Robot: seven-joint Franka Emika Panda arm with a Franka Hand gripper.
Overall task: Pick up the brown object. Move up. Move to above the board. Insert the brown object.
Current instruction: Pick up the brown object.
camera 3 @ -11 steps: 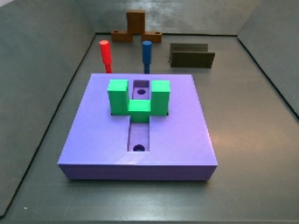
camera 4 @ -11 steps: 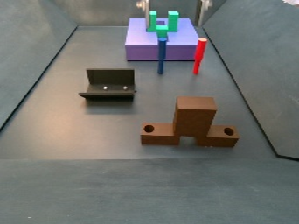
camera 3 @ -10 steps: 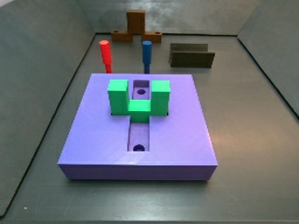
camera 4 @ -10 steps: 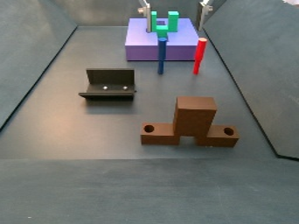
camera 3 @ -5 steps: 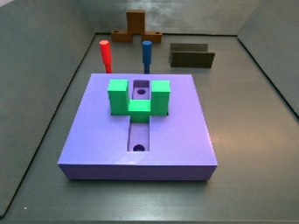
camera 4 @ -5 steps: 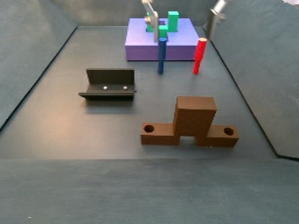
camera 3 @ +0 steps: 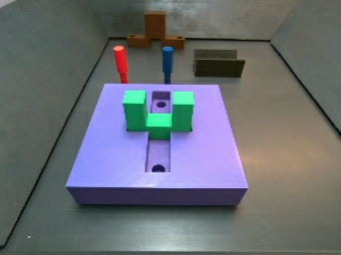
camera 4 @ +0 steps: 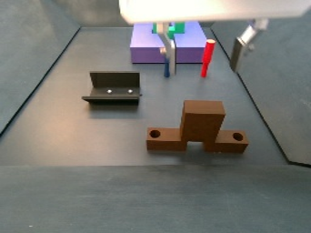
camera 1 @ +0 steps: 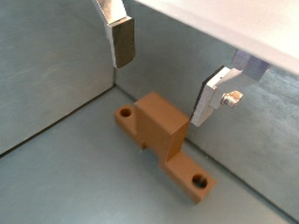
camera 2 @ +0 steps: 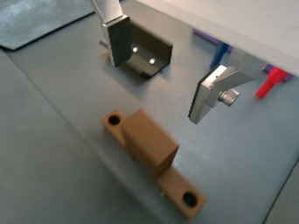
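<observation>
The brown object (camera 4: 201, 123) is an orange-brown piece with a tall middle block and a holed tab on each side. It stands on the grey floor, far behind the board in a side view (camera 3: 158, 28). It shows in both wrist views (camera 1: 163, 131) (camera 2: 149, 144). My gripper (camera 4: 203, 50) hangs open and empty above the floor between the board and the brown object. In both wrist views the gripper (camera 1: 167, 70) (camera 2: 163, 68) is above the brown object, apart from it. The lavender board (camera 3: 160, 169) carries a green block (camera 3: 159, 110) over its groove.
A red peg (camera 3: 120, 63) and a blue peg (camera 3: 168, 63) stand upright beside the board's far edge. The dark fixture (camera 4: 113, 87) stands on the floor to one side, and it also shows in a wrist view (camera 2: 146, 52). Dark walls bound the floor.
My gripper has come away from over the board towards the brown object and now fills more of the side view. The jaws stay open. Nothing else has moved.
</observation>
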